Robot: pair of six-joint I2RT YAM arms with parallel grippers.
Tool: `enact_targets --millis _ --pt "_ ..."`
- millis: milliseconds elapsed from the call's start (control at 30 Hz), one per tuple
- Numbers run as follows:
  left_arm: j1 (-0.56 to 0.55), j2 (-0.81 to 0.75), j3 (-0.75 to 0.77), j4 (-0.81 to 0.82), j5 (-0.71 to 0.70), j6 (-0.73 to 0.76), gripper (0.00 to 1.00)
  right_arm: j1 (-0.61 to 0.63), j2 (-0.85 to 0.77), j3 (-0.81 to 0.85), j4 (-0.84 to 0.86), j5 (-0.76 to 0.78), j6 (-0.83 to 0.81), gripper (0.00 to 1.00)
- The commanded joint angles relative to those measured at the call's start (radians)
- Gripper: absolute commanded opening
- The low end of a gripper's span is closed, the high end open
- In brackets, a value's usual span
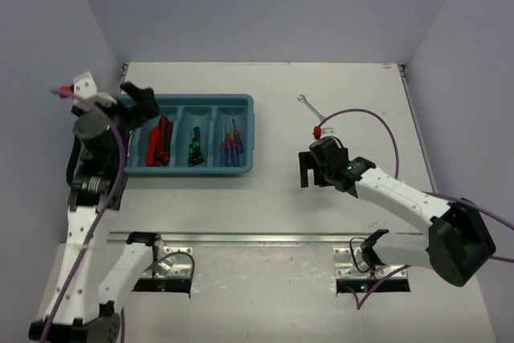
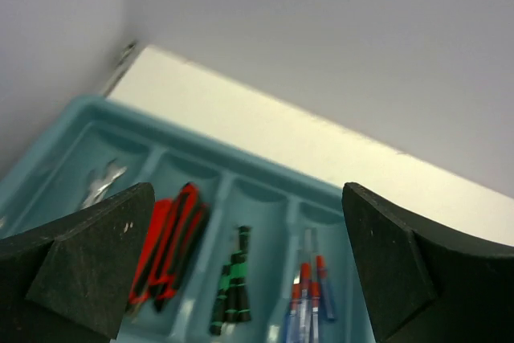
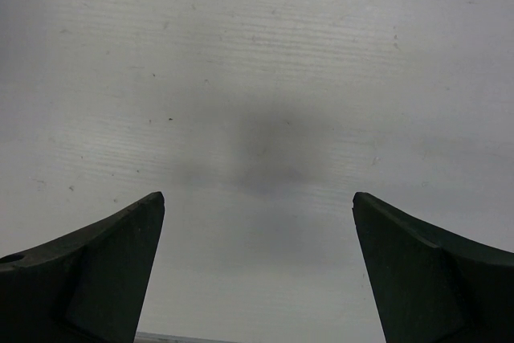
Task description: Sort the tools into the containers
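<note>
The teal tray [image 1: 197, 171] lies at the back left. Red-handled pliers [image 1: 161, 140], black-and-green screwdrivers [image 1: 195, 146] and blue/red screwdrivers [image 1: 230, 142] each fill their own compartment. My left gripper [image 1: 138, 102] is open and empty above the tray's left end, hiding the leftmost compartment from above. The left wrist view shows the tray [image 2: 201, 144], a silver wrench [image 2: 100, 184] in that compartment, the pliers [image 2: 169, 238], the green screwdrivers [image 2: 231, 287] and the blue/red ones [image 2: 309, 295]. One silver wrench [image 1: 310, 107] lies on the table. My right gripper [image 1: 310, 168] is open and empty, in front of that wrench.
The right wrist view shows only bare white table between the open fingers [image 3: 104, 279]. Grey walls close the table on the left, back and right. A metal rail [image 1: 265, 238] runs along the near edge in front of the arm bases.
</note>
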State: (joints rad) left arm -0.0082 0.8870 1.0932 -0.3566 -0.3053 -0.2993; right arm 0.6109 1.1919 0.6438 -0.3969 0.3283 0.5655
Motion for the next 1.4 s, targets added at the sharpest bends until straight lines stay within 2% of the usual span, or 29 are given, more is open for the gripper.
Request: enact_targets --millis 0,100,167,300,367,467,500,567,600,667,800,867,1033,1133,1267,1367 --pt "-0.01 -0.272 -0.29 -0.08 0.297 -0.021 1.0 -0.008 0.104 0.096 0.032 -0.003 -0.056 0.99" --pt "-0.042 -0.392 -0.362 -0.112 0.256 -0.062 1.0 -0.036 0.238 0.196 -0.008 -0.058 -0.158 0.98" --pt "-0.071 -0.464 -0.363 -0.079 0.377 -0.021 1.0 -0.098 0.371 0.327 -0.071 -0.073 -0.184 0.95" --pt "-0.072 -0.518 -0.404 -0.062 0.333 -0.038 1.0 -0.226 0.526 0.517 -0.081 -0.214 -0.257 0.96" --pt "-0.079 -0.519 -0.41 -0.052 0.389 -0.028 1.0 -0.281 0.659 0.656 -0.122 -0.272 -0.327 0.96" --pt "-0.132 -0.525 -0.416 -0.049 0.403 -0.026 1.0 -0.342 0.893 0.932 -0.257 -0.251 -0.447 0.94" --pt "-0.152 -0.532 -0.419 -0.047 0.403 -0.026 1.0 -0.357 0.905 1.002 -0.297 -0.261 -0.475 0.93" --pt "-0.203 -0.545 -0.424 -0.037 0.408 -0.023 1.0 -0.394 1.073 1.184 -0.387 -0.301 -0.529 0.93" --pt "-0.211 -0.549 -0.428 -0.034 0.406 -0.023 1.0 -0.406 1.108 1.254 -0.394 -0.315 -0.556 0.93" --pt "-0.213 -0.545 -0.429 -0.032 0.413 -0.02 1.0 -0.411 1.169 1.333 -0.396 -0.325 -0.613 0.93" --pt "-0.217 -0.515 -0.427 -0.029 0.44 -0.014 1.0 -0.416 1.311 1.488 -0.395 -0.324 -0.68 0.86" --pt "-0.22 -0.507 -0.427 -0.027 0.445 -0.013 1.0 -0.416 1.358 1.529 -0.396 -0.329 -0.694 0.79" --pt "-0.22 -0.509 -0.429 -0.025 0.437 -0.013 1.0 -0.41 1.413 1.546 -0.418 -0.328 -0.747 0.53" --pt "-0.22 -0.505 -0.427 -0.025 0.439 -0.012 1.0 -0.407 1.437 1.545 -0.44 -0.301 -0.771 0.47" --pt "-0.22 -0.497 -0.427 -0.028 0.436 -0.013 1.0 -0.407 1.469 1.547 -0.465 -0.298 -0.765 0.21" --pt "-0.221 -0.501 -0.427 -0.027 0.434 -0.014 1.0 -0.407 1.476 1.549 -0.479 -0.323 -0.754 0.07"
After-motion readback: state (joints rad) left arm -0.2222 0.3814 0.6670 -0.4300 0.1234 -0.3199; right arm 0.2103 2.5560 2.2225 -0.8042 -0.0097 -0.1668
